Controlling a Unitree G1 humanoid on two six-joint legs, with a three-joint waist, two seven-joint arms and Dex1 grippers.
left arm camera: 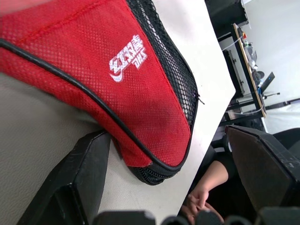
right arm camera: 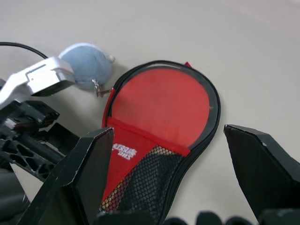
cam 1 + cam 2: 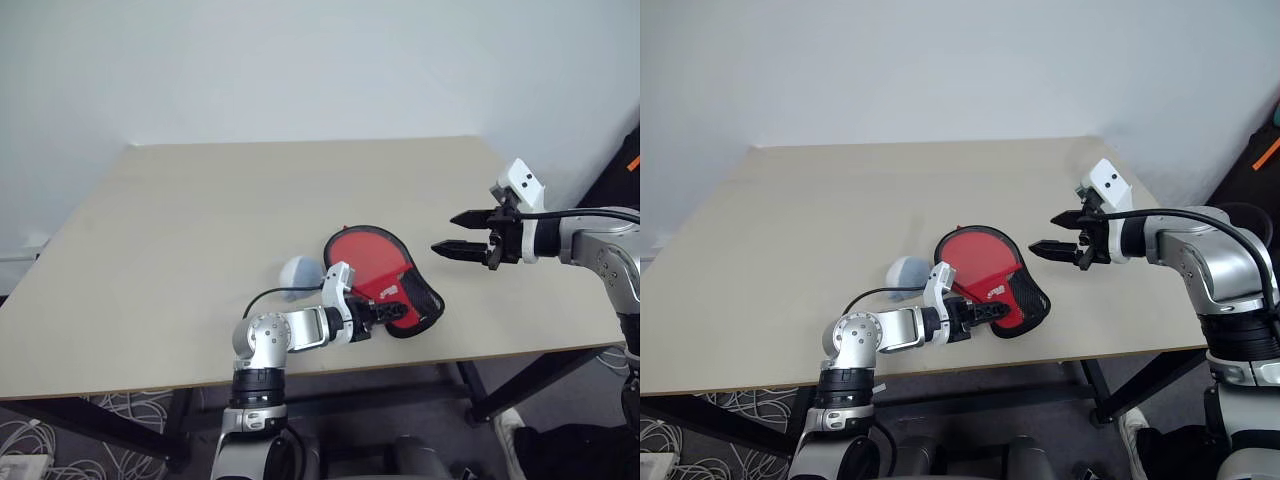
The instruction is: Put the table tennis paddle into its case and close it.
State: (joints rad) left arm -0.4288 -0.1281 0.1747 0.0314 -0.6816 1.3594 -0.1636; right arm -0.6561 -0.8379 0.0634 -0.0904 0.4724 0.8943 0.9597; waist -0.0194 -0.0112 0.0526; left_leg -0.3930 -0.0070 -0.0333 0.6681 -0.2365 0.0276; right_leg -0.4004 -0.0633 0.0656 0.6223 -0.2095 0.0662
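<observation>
Lying flat on table [image 3: 200, 220], case [image 3: 385, 275] looks light, floppy: pinch piping at handle end, 5 o'clock; both fingers open, empty.

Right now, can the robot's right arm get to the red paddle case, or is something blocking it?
Probably yes. The right gripper hangs open in the air beside the case, with only bare table between them. The left gripper is at the case's narrow end, out of its path.
</observation>
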